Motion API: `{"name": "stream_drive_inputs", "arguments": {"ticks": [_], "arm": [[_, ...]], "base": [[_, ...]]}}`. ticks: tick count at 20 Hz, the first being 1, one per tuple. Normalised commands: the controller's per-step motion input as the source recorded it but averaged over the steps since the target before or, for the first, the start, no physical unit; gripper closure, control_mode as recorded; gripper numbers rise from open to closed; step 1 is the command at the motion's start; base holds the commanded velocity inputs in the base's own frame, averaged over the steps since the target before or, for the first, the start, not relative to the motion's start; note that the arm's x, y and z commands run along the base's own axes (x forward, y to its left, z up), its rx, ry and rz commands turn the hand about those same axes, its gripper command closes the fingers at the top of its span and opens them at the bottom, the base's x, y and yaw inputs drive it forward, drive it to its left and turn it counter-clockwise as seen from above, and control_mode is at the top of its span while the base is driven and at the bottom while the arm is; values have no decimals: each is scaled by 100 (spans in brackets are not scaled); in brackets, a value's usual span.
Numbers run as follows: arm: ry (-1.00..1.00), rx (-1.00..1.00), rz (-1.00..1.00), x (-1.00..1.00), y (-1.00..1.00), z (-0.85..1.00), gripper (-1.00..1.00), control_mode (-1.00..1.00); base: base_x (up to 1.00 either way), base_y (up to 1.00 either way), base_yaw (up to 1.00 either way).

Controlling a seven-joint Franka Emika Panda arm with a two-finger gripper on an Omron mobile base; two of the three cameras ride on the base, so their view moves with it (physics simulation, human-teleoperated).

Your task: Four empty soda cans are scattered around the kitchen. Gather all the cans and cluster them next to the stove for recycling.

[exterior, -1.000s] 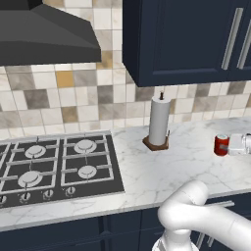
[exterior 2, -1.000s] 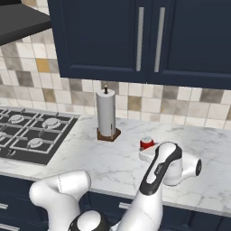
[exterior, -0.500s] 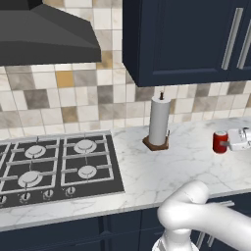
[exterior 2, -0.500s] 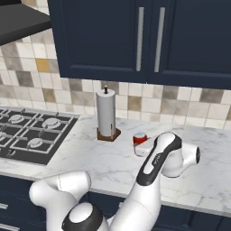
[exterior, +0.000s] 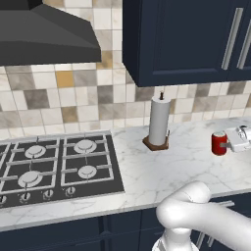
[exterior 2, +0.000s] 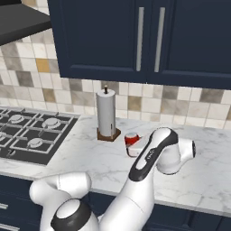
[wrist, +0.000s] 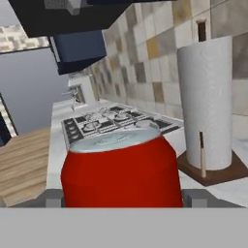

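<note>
One red soda can (wrist: 121,169) with a silver top stands upright between my fingertips, and my gripper (wrist: 121,197) is shut on it. In the left base view the can (exterior: 219,143) is at the right over the marble counter, with the gripper (exterior: 224,143) reaching in from the right edge. From the right base view the can (exterior 2: 131,140) and gripper (exterior 2: 133,147) are just right of the paper towel roll. The black stove (exterior: 54,166) (exterior 2: 31,137) lies to the left, beyond the roll; it also appears far off behind the can (wrist: 116,118).
A tall white paper towel roll (exterior: 159,121) (exterior 2: 106,113) (wrist: 206,101) on a dark base stands between the can and the stove. Navy wall cabinets (exterior 2: 149,40) hang above, and a dark range hood (exterior: 44,39) is over the stove. White marble counter (exterior: 147,171) lies between the roll and the stove.
The gripper has carried the red can leftward along the counter, closer to the paper towel roll. The base views have not shifted.
</note>
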Motion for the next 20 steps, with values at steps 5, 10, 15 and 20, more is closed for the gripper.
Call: {"name": "stream_drive_inputs", "arguments": {"ticks": [5, 10, 15, 20], "arm": [[-1, -8, 0, -28, 31, 43, 100, -100], [4, -9, 0, -3, 44, 35, 100, -100], [5, 4, 12, 34, 27, 0, 100, -100], [2, 7, 13, 24, 35, 0, 100, -100]], "base": [[0, 0, 0], [0, 0, 0], [0, 0, 0], [0, 0, 0]]}}
